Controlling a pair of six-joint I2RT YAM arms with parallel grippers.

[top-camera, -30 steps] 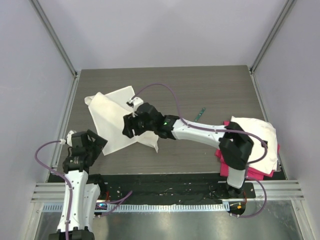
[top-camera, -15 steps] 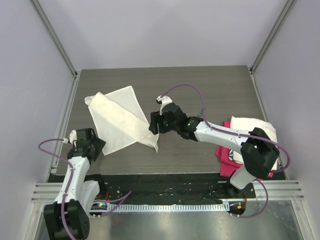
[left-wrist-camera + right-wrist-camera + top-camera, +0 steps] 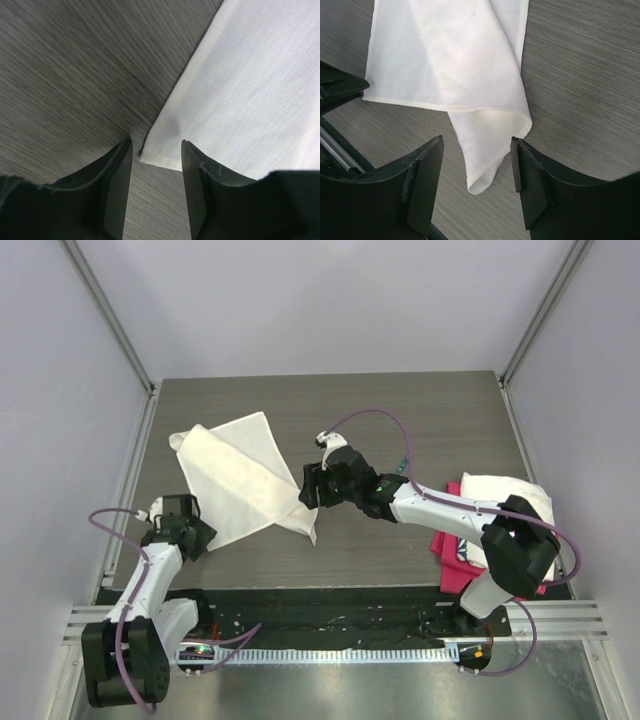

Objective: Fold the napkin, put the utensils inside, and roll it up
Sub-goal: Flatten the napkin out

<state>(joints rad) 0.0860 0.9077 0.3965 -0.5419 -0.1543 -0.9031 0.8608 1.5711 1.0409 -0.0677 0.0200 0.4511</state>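
- Top external view, hidden parts: the right arm and its purple cable cover most of the spoon [image 3: 404,466]. Only a slim teal sliver shows at 3 o'clock from the table's [image 3: 330,400] middle, and its bowl cannot be made out. The left gripper's [image 3: 192,536] finger gap is too small to read here.
- Top external view, task things: the napkin [image 3: 235,475] lies at 9 o'clock on the table. It is cream-white, folded over itself, with a narrow tail pointing to 5 o'clock. The right gripper [image 3: 311,488] hangs at the napkin's 3 o'clock edge, and the left gripper sits at its 7 o'clock corner.
- Top external view, materials: the tabletop is dark wood-grain. A folded white cloth [image 3: 505,495] lies on a pink cloth [image 3: 448,552] at 4 o'clock.
- Left wrist view, hidden parts: the napkin [image 3: 250,90] runs off at 3 o'clock, so only one corner shows.
- Left wrist view, task things: that hemmed corner lies flat on the table [image 3: 75,75], between the tips of the left gripper [image 3: 156,146]. The dark fingers [image 3: 115,190] stand narrowly apart, clamping nothing.
- Left wrist view, materials: the cloth has a fine linen-like weave and a stitched hem.
- Right wrist view, hidden parts: a dark shape is cut off at 9 o'clock and cannot be identified.
- Right wrist view, task things: the napkin's [image 3: 455,60] tail ends in a rounded tip below the right gripper [image 3: 476,145]. Its fingers [image 3: 422,185] are spread wide and hold nothing.
- Right wrist view, materials: the cloth is thin and softly creased, with layers overlapping in a diagonal fold.
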